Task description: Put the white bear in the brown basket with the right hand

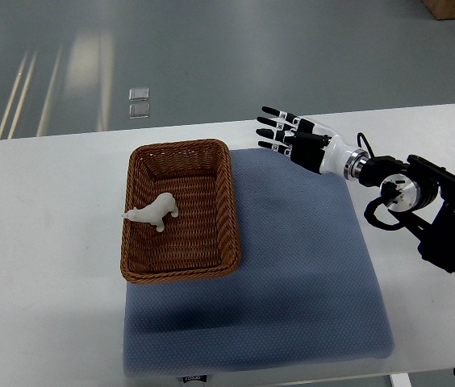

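Top view: the bear [154,212] already lies inside the basket [181,272], left of centre, near its left wall. Your main risk is a careless sweep of the right hand [290,135] leftward, which could clip the rim and shift the basket. That hand hangs upper right of centre, beside the basket's far corner, fingers spread wide, holding nothing, over the mat [292,282].

No text can be read anywhere. A small dark tag [196,376] sits at the near edge of the blue-grey quilted fabric mat [308,266], and it bears pale marks too small and blurred to make out.
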